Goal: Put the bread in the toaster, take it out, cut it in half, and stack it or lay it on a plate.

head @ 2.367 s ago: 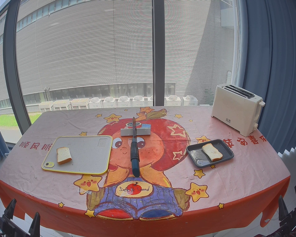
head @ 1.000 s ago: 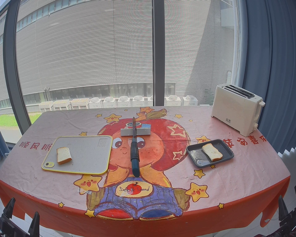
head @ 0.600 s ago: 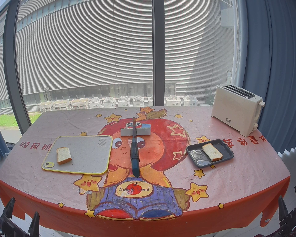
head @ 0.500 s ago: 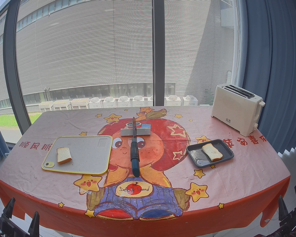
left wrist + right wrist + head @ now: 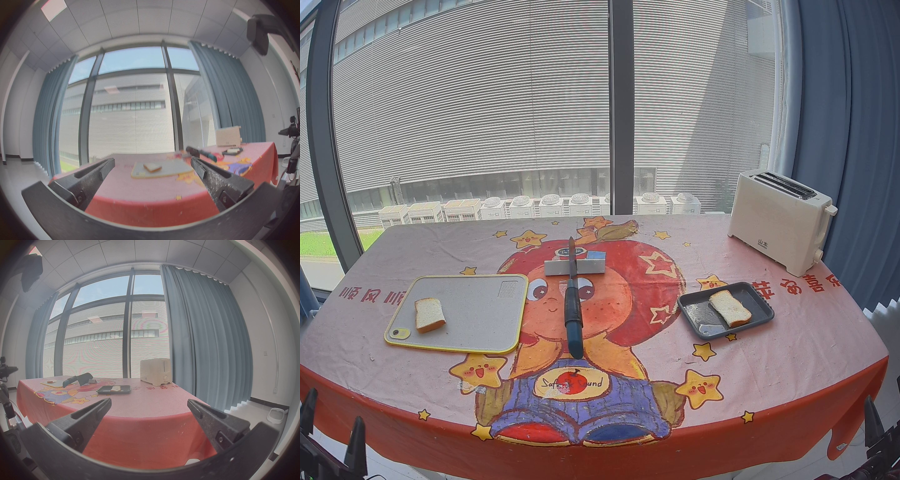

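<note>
The left tool (image 5: 152,168) hung below the near left corner of the pink-covered bench (image 5: 800,356), its two dark fingers (image 5: 90,179) spread wide with nothing between them; the right tool (image 5: 149,404) sat off the near right corner, its fingers (image 5: 215,424) spread apart and empty; both tools were well apart from everything on the bench.

On the left side lay a grey cutting board (image 5: 462,312) with a yellow-green rim; one piece of bread (image 5: 429,314) lay flat on it, near its left edge.

In the middle of the bench lay a knife (image 5: 573,312), handle toward the robot and point away; its blade crossed a small pale block (image 5: 589,265), and it appeared to rest on that block, though the contact was hard to make out from above; the knife lay between the cutting board and the plate, touching neither.

To the right, a dark rectangular plate (image 5: 760,304) sat on the bench, turned at a slant; a second piece of bread (image 5: 730,307) lay flat in its right half, while the left half showed a bare shine.

Behind the plate, at the far right corner, stood the white toaster (image 5: 780,220), upright, its two slots facing up; it stood apart from the plate and close beside a blue curtain (image 5: 850,125).
</note>
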